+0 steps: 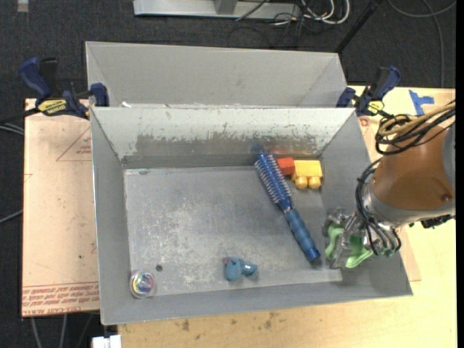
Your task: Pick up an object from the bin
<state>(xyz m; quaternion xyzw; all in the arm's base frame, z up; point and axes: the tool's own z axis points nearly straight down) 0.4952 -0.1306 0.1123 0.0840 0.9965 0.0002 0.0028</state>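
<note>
The jaws, open or closed we cannot tell, sit by the right wall of the bin (109, 216) at a green thing (355, 256), beside the blue brush (286, 205); we judge nothing lifted yet.

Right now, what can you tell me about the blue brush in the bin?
The blue hairbrush looks like plastic, with a round bristly head and a straight handle. It lies flat and slanted on the bin floor. Its head is by the back wall beside an orange block, maybe touching it, and its handle end is close to the tool.
</note>
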